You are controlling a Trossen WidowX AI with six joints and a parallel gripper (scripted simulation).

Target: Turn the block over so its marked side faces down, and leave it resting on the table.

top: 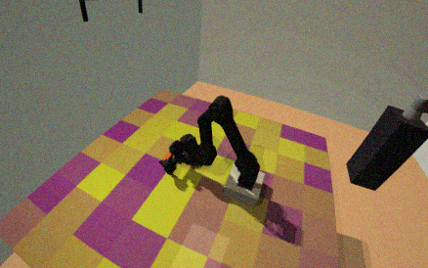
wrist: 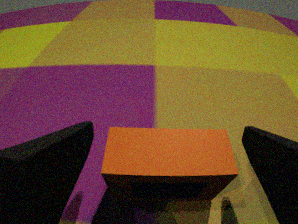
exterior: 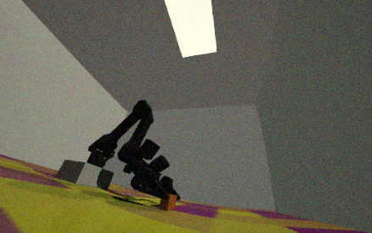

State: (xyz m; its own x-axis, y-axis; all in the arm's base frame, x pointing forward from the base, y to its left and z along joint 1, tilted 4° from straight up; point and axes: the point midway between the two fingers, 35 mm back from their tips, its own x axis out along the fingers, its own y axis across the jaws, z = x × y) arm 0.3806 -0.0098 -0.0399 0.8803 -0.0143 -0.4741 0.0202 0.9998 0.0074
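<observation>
Wrist view: I saw the orange block (wrist: 168, 152) sitting on the counter (wrist: 220, 63) between the two dark fingers, with a gap on each side.
Jaws: I read them as spread wide and gripping nothing.
Block position: in the top view it (top: 166, 156) lay just beside the gripper (top: 172, 163), toward the counter's left edge and well in from every corner.
Marked side: I could not tell which face carried the mark; the face I saw on top looked plain orange.
Risk: I judged that pulling back low could let a finger clip the block and tip or slide it, undoing the flip.
Risk cause: the jaws hung close around it, near the counter.
Containers: I saw none, only the grey base block (top: 242, 188) under the arm.
</observation>
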